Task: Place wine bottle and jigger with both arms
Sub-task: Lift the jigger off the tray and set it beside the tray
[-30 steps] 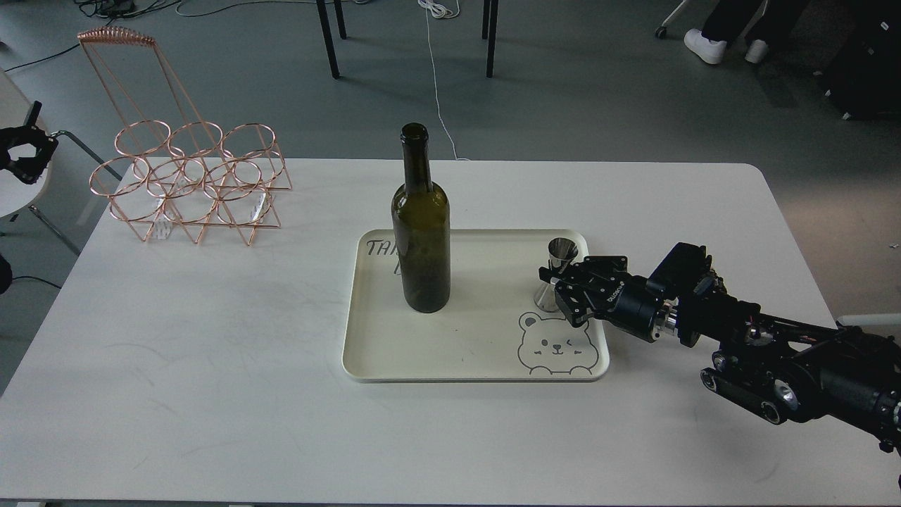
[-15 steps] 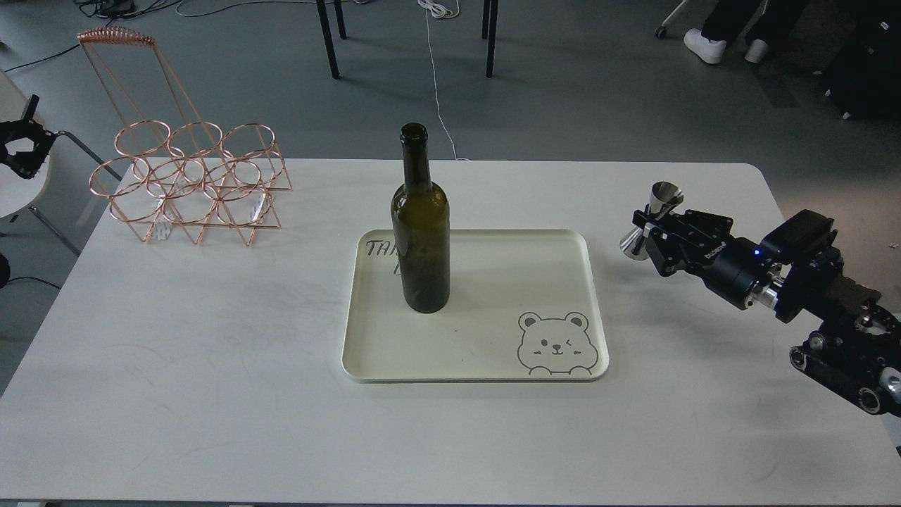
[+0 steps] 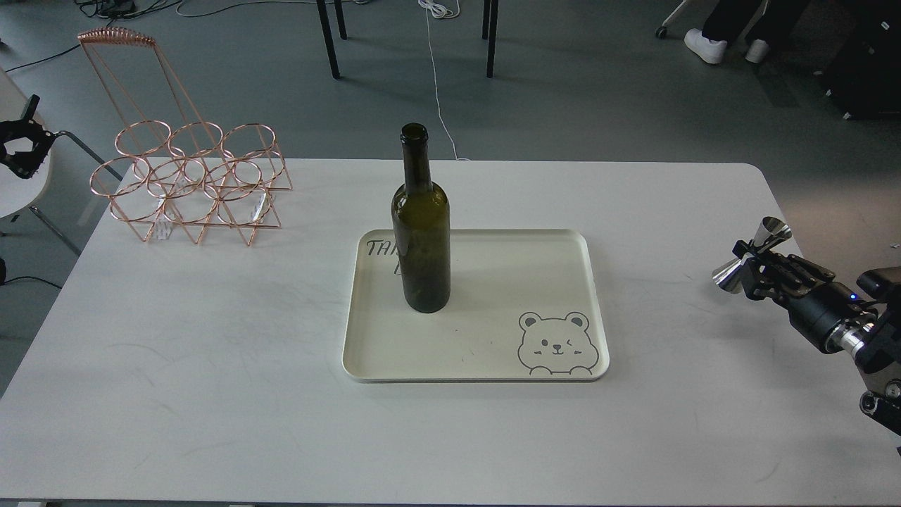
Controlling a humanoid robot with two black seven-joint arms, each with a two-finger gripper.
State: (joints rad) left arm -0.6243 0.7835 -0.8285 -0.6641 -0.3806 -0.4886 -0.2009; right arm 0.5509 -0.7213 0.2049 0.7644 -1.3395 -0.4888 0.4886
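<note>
Nearest, at the right edge of the white table [image 3: 211,394], the right gripper [image 3: 752,266] is clenched on the waist of the jigger [image 3: 750,255], holding it tilted and lifted off the tabletop, well apart from the cream tray [image 3: 486,366]. Farther in, the wine bottle [image 3: 420,225] stands upright in the tray's left half, diagonally across from its printed bear [image 3: 557,343]. Beyond, at the far left corner, sits a copper wire rack [image 3: 186,179]. The left gripper [image 3: 17,151] hangs off the table's left side; I cannot tell how its jaws stand.
</note>
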